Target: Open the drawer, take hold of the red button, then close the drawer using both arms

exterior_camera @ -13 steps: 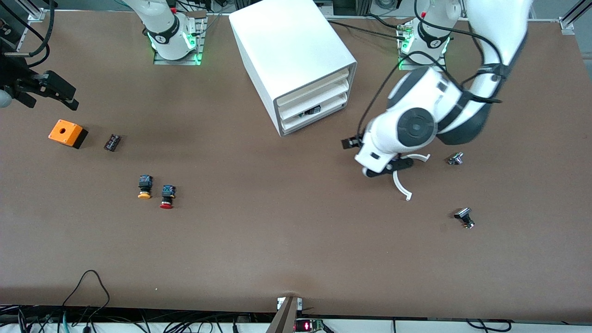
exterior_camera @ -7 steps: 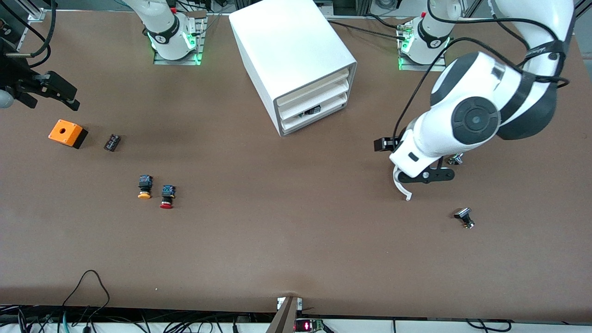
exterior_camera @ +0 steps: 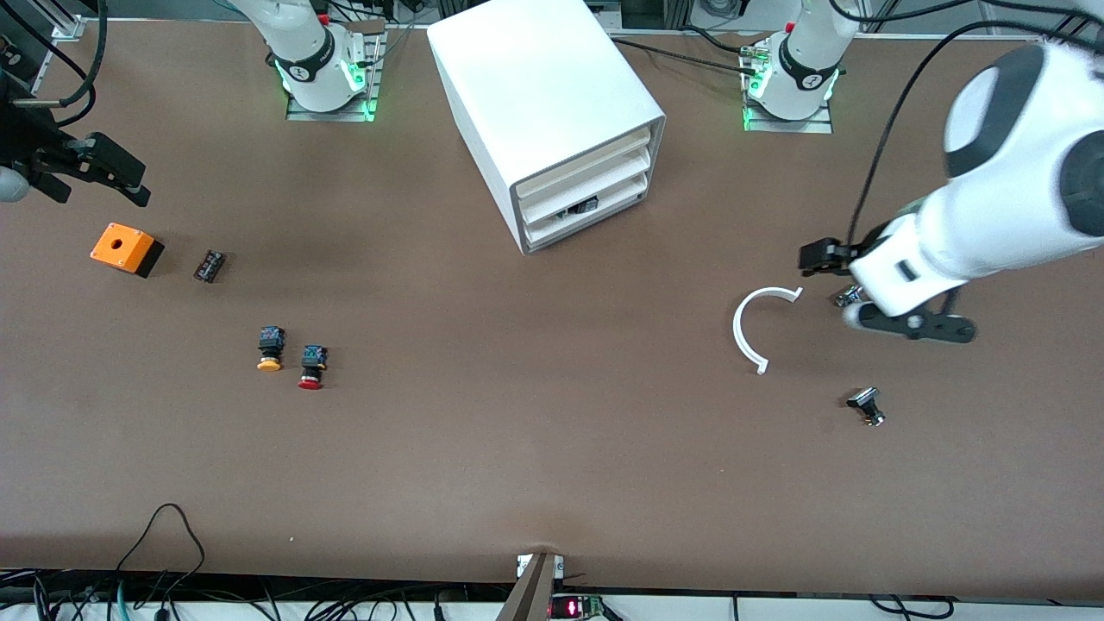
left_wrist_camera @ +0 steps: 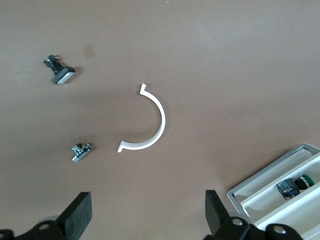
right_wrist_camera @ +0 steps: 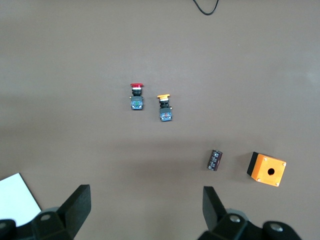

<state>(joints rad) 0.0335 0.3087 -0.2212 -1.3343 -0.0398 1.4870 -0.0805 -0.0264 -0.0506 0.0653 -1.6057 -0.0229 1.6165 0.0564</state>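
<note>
The white cabinet (exterior_camera: 543,95) stands toward the arms' bases, its three drawer fronts in line. The second drawer (exterior_camera: 588,182) looks pushed in. A dark part (exterior_camera: 580,208) shows at the lowest front. The red-capped button (exterior_camera: 310,367) stands on the table beside the orange-yellow-capped one (exterior_camera: 270,349), toward the right arm's end; both show in the right wrist view, the red button (right_wrist_camera: 136,96) and the yellow one (right_wrist_camera: 164,108). My left gripper (exterior_camera: 910,324) (left_wrist_camera: 146,215) is open and empty over a small metal part (exterior_camera: 849,297). My right gripper (exterior_camera: 43,164) (right_wrist_camera: 145,212) is open, empty, and waits high.
A white C-shaped piece (exterior_camera: 757,323) (left_wrist_camera: 152,120) lies beside the left gripper. Another small metal part (exterior_camera: 865,405) lies nearer the front camera. An orange box (exterior_camera: 125,248) and a small black part (exterior_camera: 209,265) lie toward the right arm's end. A drawer tray (left_wrist_camera: 272,192) shows a green-capped part (left_wrist_camera: 295,186).
My left arm has swung away from the cabinet toward its own end of the table, uncovering the white C-shaped piece. The right arm has not moved.
</note>
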